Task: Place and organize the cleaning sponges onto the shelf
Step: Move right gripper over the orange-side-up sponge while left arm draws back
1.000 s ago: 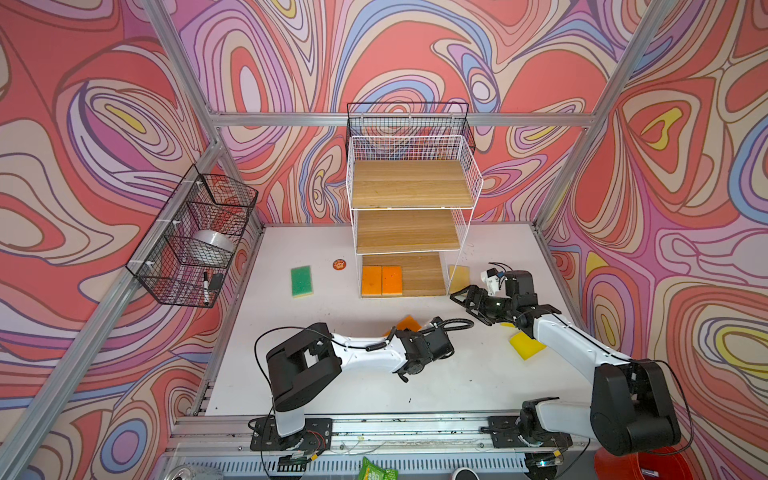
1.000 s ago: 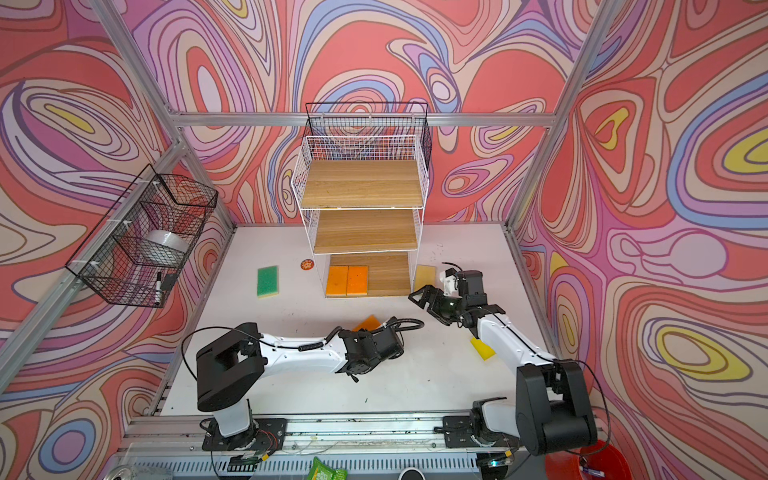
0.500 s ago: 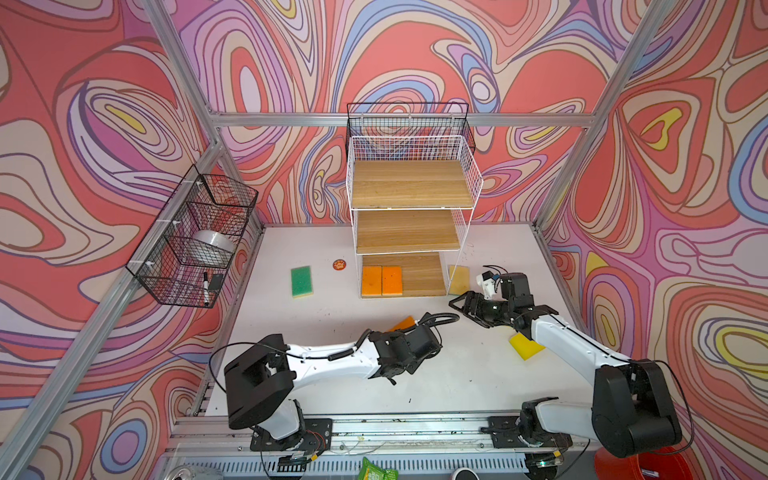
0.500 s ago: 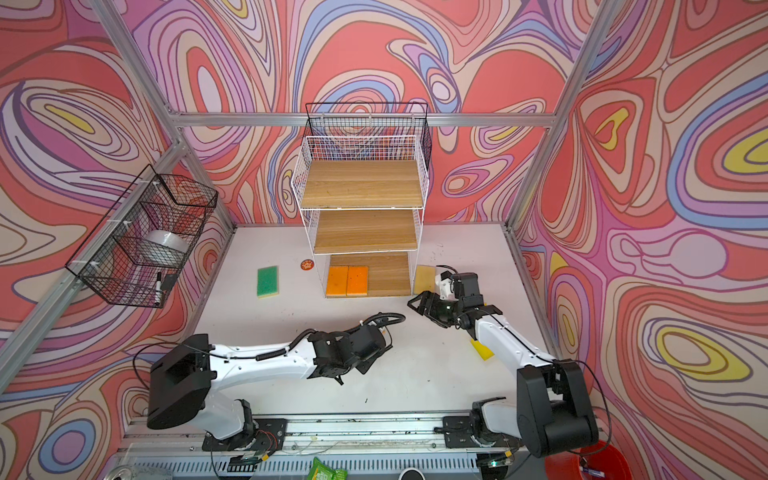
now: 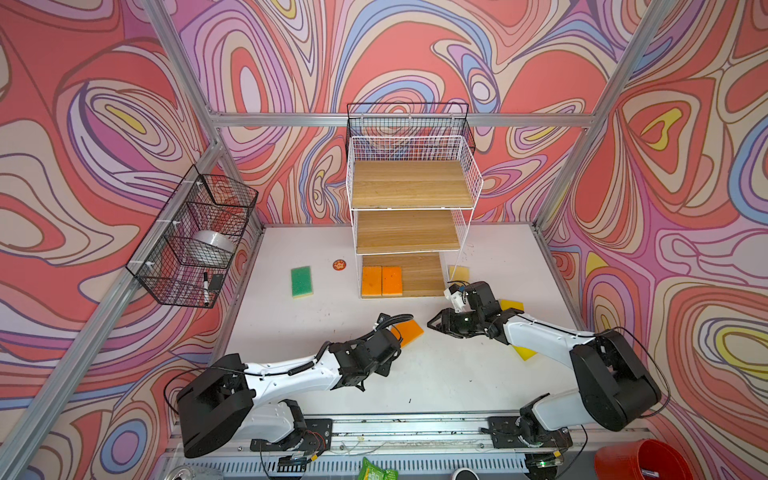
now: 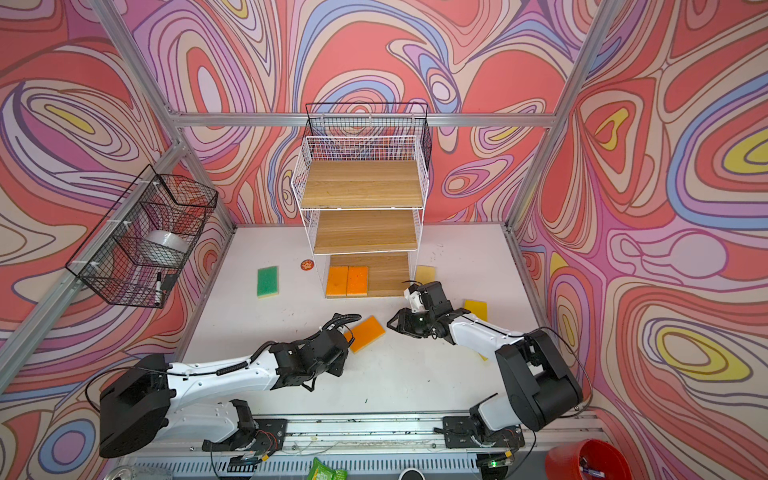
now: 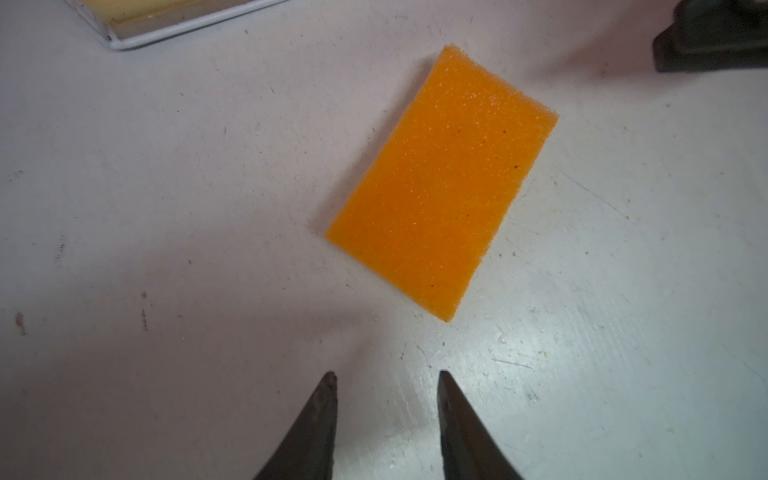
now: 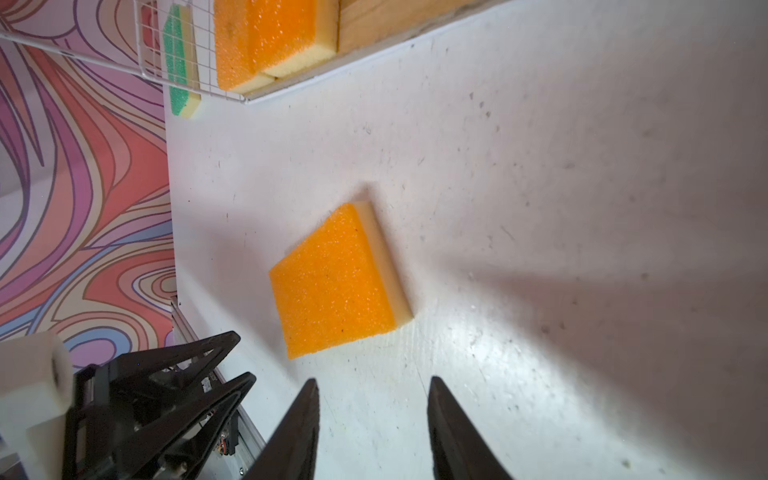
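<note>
Left gripper (image 7: 386, 374) hovers low over the table (image 5: 436, 374), jaws parted and empty, tips aimed at the loose orange sponge (image 7: 442, 183) lying flat and skewed just ahead. Right gripper (image 8: 372, 379) faces the same sponge from the opposite side, jaws also apart, nothing between them. So this looks like the approach for a pick: two orange sponges (image 5: 381, 281) already sit side by side on the bottom board of the shelf (image 5: 411, 183), with bare wood next to them. A green sponge (image 5: 301, 281) waits on the table well left of the shelf, and yellow sponges (image 5: 512, 305) lie by the right arm. Next, I'd say, one arm must commit: square its jaws across the sponge's short sides, drop, pinch, while the other gives room.
</note>
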### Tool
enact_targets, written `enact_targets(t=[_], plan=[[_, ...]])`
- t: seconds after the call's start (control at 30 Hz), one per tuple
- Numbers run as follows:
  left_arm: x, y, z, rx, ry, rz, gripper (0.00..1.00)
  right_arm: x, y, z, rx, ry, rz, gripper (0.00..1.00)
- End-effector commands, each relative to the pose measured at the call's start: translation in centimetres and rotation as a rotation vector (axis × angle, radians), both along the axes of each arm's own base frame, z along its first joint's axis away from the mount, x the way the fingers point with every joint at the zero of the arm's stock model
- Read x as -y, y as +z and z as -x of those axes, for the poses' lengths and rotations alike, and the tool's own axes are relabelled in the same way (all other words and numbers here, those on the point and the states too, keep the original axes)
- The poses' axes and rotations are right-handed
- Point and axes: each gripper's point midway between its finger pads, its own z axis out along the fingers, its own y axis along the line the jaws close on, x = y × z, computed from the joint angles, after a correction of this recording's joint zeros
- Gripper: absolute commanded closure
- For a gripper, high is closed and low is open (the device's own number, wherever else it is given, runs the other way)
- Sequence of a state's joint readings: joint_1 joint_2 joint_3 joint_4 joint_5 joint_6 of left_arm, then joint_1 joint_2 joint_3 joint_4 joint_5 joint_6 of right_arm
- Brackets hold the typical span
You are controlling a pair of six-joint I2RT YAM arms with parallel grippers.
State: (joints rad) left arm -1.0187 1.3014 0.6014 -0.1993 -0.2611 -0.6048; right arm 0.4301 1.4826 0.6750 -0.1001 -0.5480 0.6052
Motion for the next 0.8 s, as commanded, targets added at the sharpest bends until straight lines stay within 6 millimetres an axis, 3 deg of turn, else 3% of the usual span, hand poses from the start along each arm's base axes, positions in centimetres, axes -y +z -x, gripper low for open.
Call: enact_targets(t=[0.0, 0.43, 0.6, 0.77], plan=[[0.5, 0.1, -0.1, -0.011, 0.037, 0.075, 0.53, -1.0, 0.3, -1.1, 0.028, 0.003, -0.008, 0.62], [-0.8, 0.5, 0.4, -0.006, 0.075, 0.116, 0.50, -2.5, -1.5, -1.9, -0.007, 0.025, 0.009, 0.54], [-1.9, -0.7, 1.5, -0.037, 0.080, 0.117, 0.50, -2.8, -2.1, -2.5, -0.008, 0.024, 0.021, 0.45], [-1.9, -1.1, 1.4, -0.038, 0.089, 0.132, 0.49, -3.8, -2.8, -1.9, -0.024, 0.055, 0.014, 0.44]])
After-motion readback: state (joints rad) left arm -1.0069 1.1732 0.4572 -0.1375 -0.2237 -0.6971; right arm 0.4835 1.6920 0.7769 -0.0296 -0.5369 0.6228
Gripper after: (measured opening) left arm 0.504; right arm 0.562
